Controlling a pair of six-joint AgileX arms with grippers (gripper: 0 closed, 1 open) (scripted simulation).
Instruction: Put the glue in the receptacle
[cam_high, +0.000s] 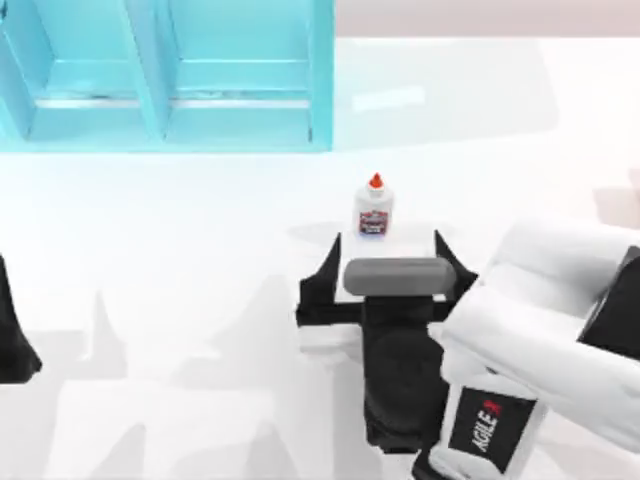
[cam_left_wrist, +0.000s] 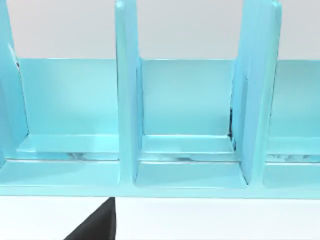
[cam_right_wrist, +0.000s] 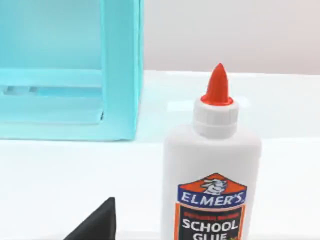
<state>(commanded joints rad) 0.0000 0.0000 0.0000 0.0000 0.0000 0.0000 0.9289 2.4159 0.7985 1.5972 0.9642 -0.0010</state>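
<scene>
Just at 6 o'clock of the upright glue (cam_high: 374, 208), the right gripper (cam_high: 388, 252) spreads its fingers wide, receptacle (cam_high: 165, 75) toward 10 o'clock, left gripper (cam_high: 15, 335) parked.

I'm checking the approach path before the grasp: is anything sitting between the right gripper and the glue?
Nothing visible. The right gripper is open just short of the glue, which stands upright on bare table. The table between the glue and the blue receptacle also looks bare.
</scene>
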